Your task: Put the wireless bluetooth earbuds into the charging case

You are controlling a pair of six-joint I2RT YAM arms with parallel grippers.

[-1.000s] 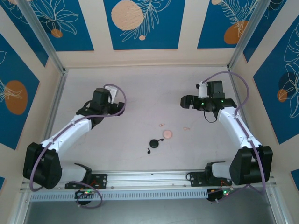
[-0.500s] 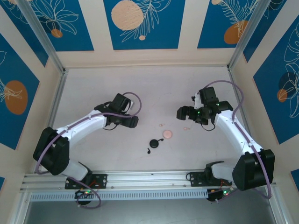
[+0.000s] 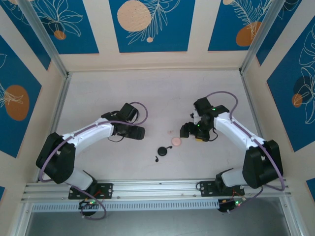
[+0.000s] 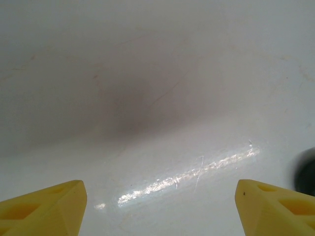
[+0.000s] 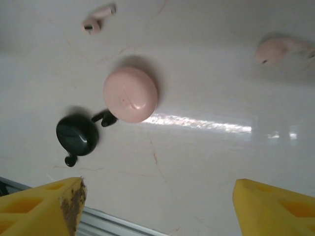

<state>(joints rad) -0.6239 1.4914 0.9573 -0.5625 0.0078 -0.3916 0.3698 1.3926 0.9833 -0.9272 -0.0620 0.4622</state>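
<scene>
A round pink charging case [image 5: 130, 94] lies shut on the table, and a black case [image 5: 77, 134] lies just beside it. One black earbud [image 5: 104, 117] rests between the two cases; a second [image 5: 70, 160] lies at the black case's near side. Two pale pink earbuds [image 5: 97, 19] [image 5: 275, 49] lie apart, farther off. My right gripper [image 5: 158, 189] [image 3: 192, 133] hovers open just right of the pink case [image 3: 176, 141], nothing between its yellow fingers [image 5: 44, 206]. My left gripper [image 4: 160, 189] [image 3: 140, 132] is open over bare table, left of the black case [image 3: 163, 151].
A metal rail [image 3: 157, 187] runs along the table's near edge, and an edge of it shows at the bottom of the right wrist view [image 5: 123, 223]. Side walls [image 3: 59, 113] close in the white tabletop [image 3: 162, 93]. A dark blurred shape [image 4: 307, 172] sits at the left wrist view's right edge.
Both arms have swung inward and down toward the cases at the table's middle. The right gripper now covers the spot near the right-hand pink earbud. Nothing has been picked up.
</scene>
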